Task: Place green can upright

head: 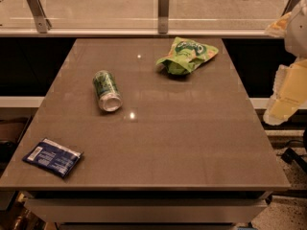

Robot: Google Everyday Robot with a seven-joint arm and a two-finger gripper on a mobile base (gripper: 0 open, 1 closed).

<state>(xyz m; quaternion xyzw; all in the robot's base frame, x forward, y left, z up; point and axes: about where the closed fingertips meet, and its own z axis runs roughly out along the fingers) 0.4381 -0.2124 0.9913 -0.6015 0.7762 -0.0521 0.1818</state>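
Note:
The green can [106,90] lies on its side on the left half of the brown table [182,143], with one silver end facing the front. It is green with white markings. My gripper [287,97] shows as a pale yellow and white part of the arm at the right edge of the view, beyond the table's right side and far from the can. Nothing is seen in it.
A soft green snack bag [186,55] with orange print lies at the back right of the table. A flat dark blue packet [53,157] lies at the front left corner. A glass railing with metal posts [163,11] runs behind the table.

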